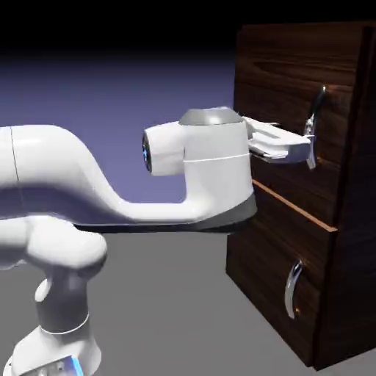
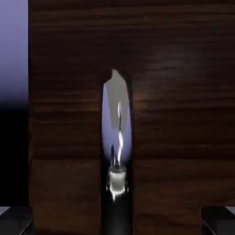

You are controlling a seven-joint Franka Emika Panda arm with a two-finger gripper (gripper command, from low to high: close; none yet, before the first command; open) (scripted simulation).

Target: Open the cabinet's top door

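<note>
So I'm standing off to the side, and the white arm (image 1: 158, 211) is reaching across with its gripper (image 2: 118, 221) right up at the long curved handle (image 1: 321, 106) on the top door (image 1: 275, 81). The claw is spread wide, one fingertip each side of the handle, nothing pinched between them. I can't tell if either one is touching the metal.

The door is the bigger dark panel in the upper part of the cabinet (image 1: 352, 257), and it looks shut to me. The lower door (image 1: 257, 250) has its own shorter handle (image 1: 294, 290), well below the hand, so no mix-up there imo.

The placement makes sense: the handle runs up and down, so having the fingers to its left and right should let them close across the thin part. I'd guess the step now is lining up the grab, then squeezing, then pulling out along the door's swing. The handle looks slick and curved, so a shallow bite could slide right off
</note>
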